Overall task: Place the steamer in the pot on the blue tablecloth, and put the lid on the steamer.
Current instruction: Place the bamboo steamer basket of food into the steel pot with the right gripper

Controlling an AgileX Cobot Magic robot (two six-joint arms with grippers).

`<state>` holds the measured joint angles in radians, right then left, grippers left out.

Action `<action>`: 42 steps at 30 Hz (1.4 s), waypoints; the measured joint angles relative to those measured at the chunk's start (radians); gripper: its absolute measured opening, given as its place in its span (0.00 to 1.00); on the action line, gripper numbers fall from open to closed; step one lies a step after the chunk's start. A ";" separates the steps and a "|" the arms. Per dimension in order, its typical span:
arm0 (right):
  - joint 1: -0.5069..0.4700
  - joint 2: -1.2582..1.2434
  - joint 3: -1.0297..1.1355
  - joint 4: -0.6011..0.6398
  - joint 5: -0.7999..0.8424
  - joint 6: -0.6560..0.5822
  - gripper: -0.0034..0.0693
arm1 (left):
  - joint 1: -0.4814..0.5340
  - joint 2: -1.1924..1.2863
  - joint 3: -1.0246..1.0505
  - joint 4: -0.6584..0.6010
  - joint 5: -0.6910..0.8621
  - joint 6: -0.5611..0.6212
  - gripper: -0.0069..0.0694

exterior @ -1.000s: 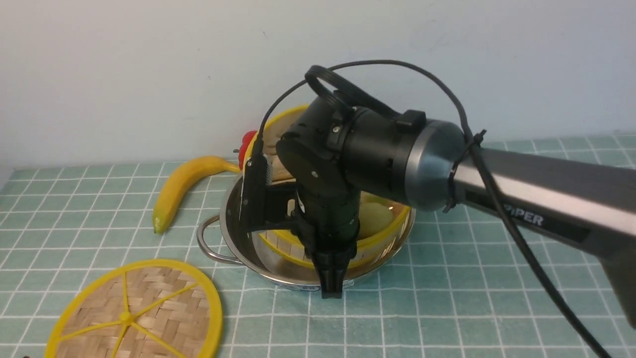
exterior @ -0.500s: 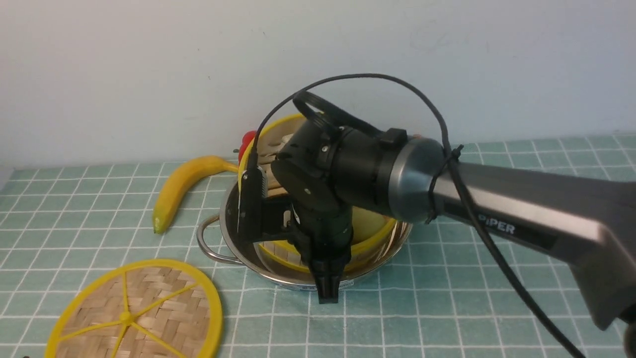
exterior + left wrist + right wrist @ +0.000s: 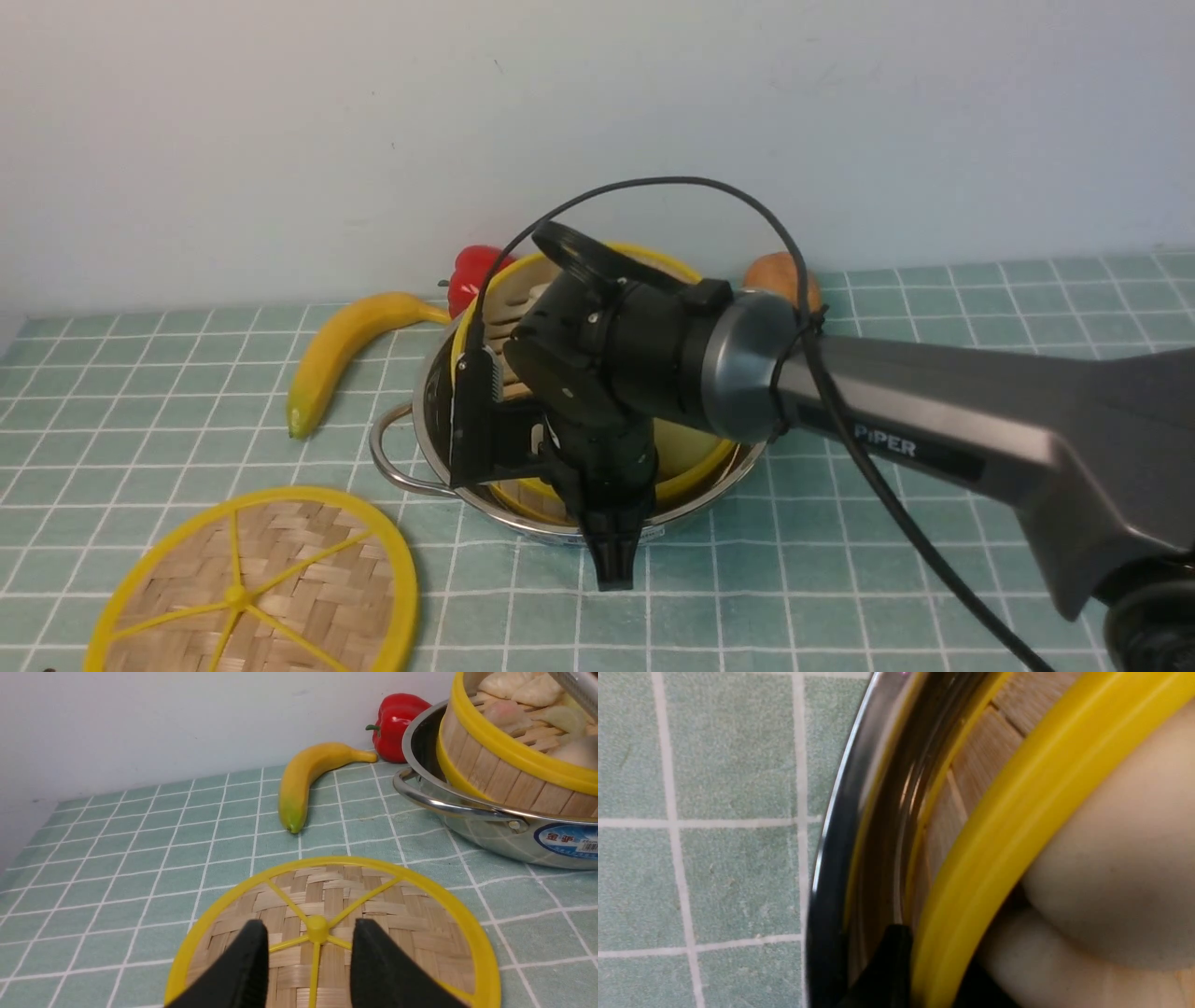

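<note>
**On the blue tablecloth (image 3: 840, 579): steamer (image 3: 495, 772) gripped in the pot (image 3: 467, 826), lid (image 3: 252, 588) lying apart**

Nearest the robot, on its left, the lid lies flat on the cloth, woven face and yellow spokes up; the left gripper (image 3: 308, 933) is held back on the robot's side of it, well above the table, its two black fingers spread, with nothing between them and no clear contact with the weave. Just beyond, near the middle of the cloth, the pot stands with one loop handle turned toward the lid and its label facing the robot; the steamer is inside it, tilted, its near edge low behind the steel wall and its far edge lifted well above the pot's rim; buns and dumplings rest on its slats. The right arm reaches in from the right and bends down over the pot; the right gripper (image 3: 924, 975) is closed on the steamer's yellow rim at the near side, one finger in the gap between basket and pot wall, the other inside the basket. Farther back, a banana (image 3: 336, 355) lies left of the pot; a red pepper (image 3: 471, 271) and a brown rounded thing (image 3: 775, 275) sit behind it by the pale wall.
</note>
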<state>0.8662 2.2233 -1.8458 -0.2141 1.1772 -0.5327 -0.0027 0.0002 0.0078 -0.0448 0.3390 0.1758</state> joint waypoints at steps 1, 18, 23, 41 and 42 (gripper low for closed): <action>0.000 0.000 0.000 0.000 0.000 0.000 0.12 | 0.000 0.000 0.000 0.000 0.000 0.000 0.41; 0.000 -0.005 -0.005 -0.029 -0.006 -0.012 0.40 | 0.000 0.000 0.000 0.000 0.000 0.000 0.41; 0.000 -0.009 -0.010 -0.030 -0.005 -0.012 0.43 | 0.000 0.000 0.000 0.000 0.000 0.000 0.41; 0.000 -0.040 -0.204 -0.009 0.054 0.015 0.44 | 0.000 0.000 0.000 0.000 0.000 0.000 0.41; 0.000 -0.045 -0.219 -0.005 0.054 0.028 0.44 | 0.000 0.000 0.000 0.000 0.000 0.000 0.41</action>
<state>0.8662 2.1780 -2.0648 -0.2192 1.2312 -0.5043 -0.0027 0.0002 0.0078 -0.0448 0.3390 0.1758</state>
